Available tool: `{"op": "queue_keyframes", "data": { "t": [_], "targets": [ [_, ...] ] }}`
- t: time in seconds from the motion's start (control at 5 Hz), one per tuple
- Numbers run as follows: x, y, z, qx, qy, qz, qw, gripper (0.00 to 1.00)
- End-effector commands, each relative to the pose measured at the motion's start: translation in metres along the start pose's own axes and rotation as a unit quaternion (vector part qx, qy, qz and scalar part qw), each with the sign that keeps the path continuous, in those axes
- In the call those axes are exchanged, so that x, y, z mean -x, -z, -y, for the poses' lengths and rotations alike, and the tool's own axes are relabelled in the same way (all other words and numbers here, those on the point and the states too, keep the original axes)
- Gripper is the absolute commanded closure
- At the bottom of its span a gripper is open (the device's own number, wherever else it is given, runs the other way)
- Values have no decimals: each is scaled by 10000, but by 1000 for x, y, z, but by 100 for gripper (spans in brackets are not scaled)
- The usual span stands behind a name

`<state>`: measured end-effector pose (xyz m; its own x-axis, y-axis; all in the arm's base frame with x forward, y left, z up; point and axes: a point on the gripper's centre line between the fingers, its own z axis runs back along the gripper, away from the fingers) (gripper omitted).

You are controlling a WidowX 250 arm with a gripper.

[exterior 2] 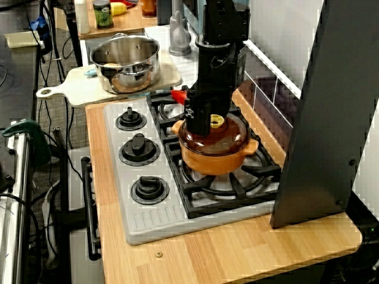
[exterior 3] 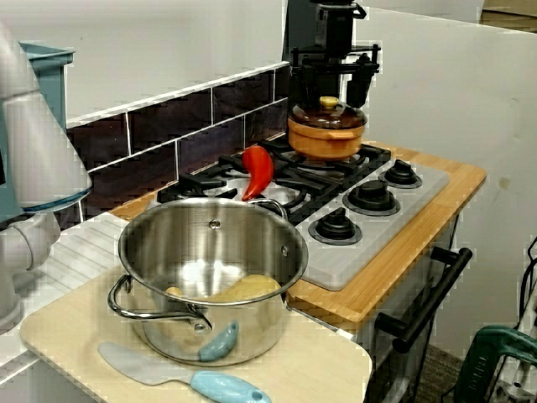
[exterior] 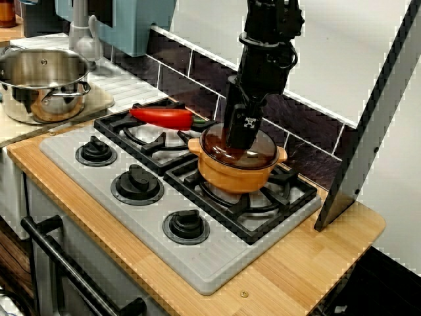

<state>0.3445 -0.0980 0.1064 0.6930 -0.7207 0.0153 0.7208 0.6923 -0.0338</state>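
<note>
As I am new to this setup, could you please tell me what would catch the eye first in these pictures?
The black gripper straddles the yellow knob of the glass-lidded orange pot on the stove, jaws open on either side. A red pepper lies on the neighbouring grate, and a steel pot stands on a cutting board beside it.

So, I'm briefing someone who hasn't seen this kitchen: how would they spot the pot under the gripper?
Find the grey stove in the wooden counter. On its grates, beside a red pepper, sits the small orange pot. Its brown glass lid sets it apart from the larger, lidless steel pot.
</note>
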Motion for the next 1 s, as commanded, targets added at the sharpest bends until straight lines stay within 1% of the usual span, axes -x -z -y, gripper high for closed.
{"op": "queue_keyframes", "data": {
  "t": [0.0, 0.4, 0.8],
  "targets": [
    [-1, -8, -6, 0, 9, 180, 9998, 100],
    [4, -11, -8, -3, 28, 229, 9997, 100],
    [11, -30, -12, 71, -26, 332, 9994, 100]
  ]
}}
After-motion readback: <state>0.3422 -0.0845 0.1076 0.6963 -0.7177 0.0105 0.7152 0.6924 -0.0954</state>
